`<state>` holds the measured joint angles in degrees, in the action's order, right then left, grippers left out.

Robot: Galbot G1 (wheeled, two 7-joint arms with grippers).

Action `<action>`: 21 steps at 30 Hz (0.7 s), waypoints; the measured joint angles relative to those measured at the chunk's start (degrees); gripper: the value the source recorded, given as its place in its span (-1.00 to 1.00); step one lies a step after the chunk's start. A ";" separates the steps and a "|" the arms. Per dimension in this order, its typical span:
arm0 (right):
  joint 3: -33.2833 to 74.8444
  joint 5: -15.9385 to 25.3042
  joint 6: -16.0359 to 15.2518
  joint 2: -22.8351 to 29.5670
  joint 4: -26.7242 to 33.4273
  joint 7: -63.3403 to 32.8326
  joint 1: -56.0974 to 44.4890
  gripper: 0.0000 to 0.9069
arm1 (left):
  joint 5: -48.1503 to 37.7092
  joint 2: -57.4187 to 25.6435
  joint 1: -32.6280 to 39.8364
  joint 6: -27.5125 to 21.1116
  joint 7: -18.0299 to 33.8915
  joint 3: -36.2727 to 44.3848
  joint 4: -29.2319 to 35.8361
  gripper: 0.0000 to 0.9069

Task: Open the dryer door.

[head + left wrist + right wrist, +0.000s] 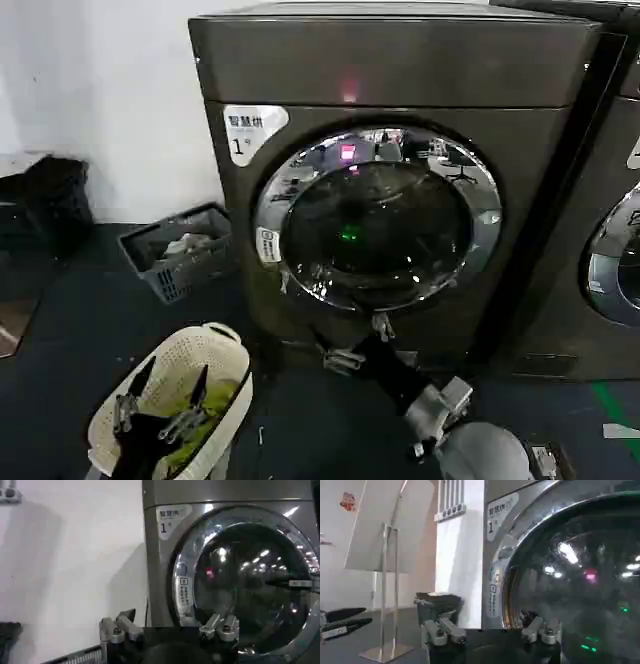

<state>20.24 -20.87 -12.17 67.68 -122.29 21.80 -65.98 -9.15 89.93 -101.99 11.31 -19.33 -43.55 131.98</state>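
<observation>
Below one shut dryer door (pixel 378 218), right gripper (pixel 362 342) open, left gripper (pixel 160 405) open.

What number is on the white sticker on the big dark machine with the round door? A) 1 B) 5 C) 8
A, the white sticker at the upper corner of the machine's front, above the round door, shows a "1".

The dryer door (pixel 378 218) is round, with a shiny chrome ring around dark glass, closed, at the frame's centre.
</observation>
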 joint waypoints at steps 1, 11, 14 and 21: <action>-0.02 -0.65 0.14 -0.49 0.67 0.57 0.71 1.00 | -0.28 -0.01 -0.02 0.02 -0.01 0.06 0.14 1.00; -2.44 -6.32 0.27 -5.34 7.98 3.09 10.54 1.00 | -0.57 -0.10 -0.68 0.71 -0.03 0.33 0.40 1.00; -3.83 -7.23 0.28 -6.15 9.91 3.63 13.55 1.00 | -0.63 -0.14 -0.87 0.82 -0.02 0.26 0.51 1.00; -6.98 -8.51 -0.08 -5.92 14.47 4.80 19.76 1.00 | -0.52 -0.30 -1.71 0.74 -0.06 0.12 1.15 1.00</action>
<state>13.25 -29.38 -12.25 61.76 -107.82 26.60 -46.22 -9.67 89.63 -103.70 12.05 -19.39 -43.43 133.12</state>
